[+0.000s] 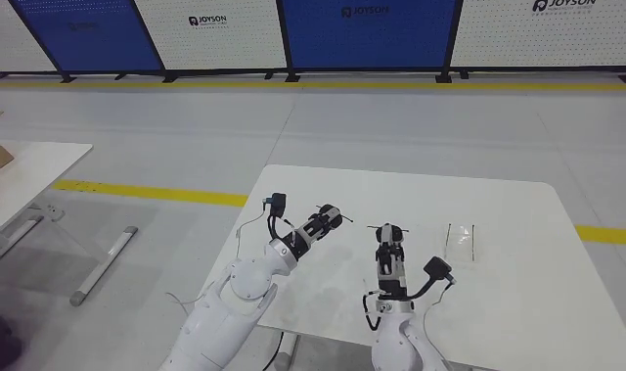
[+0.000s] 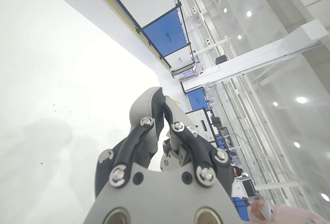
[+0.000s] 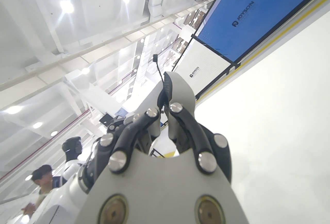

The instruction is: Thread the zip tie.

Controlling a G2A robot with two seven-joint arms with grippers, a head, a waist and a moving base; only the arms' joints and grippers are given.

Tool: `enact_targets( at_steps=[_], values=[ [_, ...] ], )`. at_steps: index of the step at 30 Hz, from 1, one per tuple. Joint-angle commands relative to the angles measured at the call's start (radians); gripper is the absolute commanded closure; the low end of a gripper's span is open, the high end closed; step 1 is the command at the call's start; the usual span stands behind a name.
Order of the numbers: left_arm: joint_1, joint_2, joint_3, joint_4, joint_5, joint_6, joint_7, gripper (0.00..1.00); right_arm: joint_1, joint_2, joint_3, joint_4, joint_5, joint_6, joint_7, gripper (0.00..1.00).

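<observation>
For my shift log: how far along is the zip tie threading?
Pickup looks done: the right gripper is shut on the black zip tie, its head sticking out. The left gripper is shut, nothing visible in it. No loop yet; threading remains.

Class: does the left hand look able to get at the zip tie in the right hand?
Probably yes: the zip tie juts free of the shut right hand, and nothing lies between it and the left hand nearby.

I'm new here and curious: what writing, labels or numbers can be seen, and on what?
White panel: a logo and a brand wordmark, not quoted here.
Blue panel: the same wordmark, fainter.
Table, zip tie: no print to be seen.
</observation>
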Motion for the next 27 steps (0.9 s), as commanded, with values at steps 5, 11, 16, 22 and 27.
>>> enact_targets(
  at_steps=[5, 11, 16, 22, 27],
  values=[
    [0.000, 0.000, 0.000, 0.000, 0.000, 0.000, 0.000, 1.00, 0.016, -0.019, -0.039, -0.001, -0.038, 0.116, -0.045, 1.00],
    [0.000, 0.000, 0.000, 0.000, 0.000, 0.000, 0.000, 1.00, 0.049, -0.042, -0.063, 0.043, -0.022, 0.192, -0.067, 1.00],
    [0.000, 0.000, 0.000, 0.000, 0.000, 0.000, 0.000, 1.00, 0.050, -0.043, -0.064, 0.045, -0.020, 0.193, -0.065, 1.00],
    [0.000, 0.000, 0.000, 0.000, 0.000, 0.000, 0.000, 1.00, 0.049, -0.043, -0.064, 0.044, -0.020, 0.193, -0.061, 1.00],
    [0.000, 0.000, 0.000, 0.000, 0.000, 0.000, 0.000, 1.00, 0.034, -0.042, -0.060, 0.025, -0.033, 0.188, -0.025, 1.00]
  ],
)
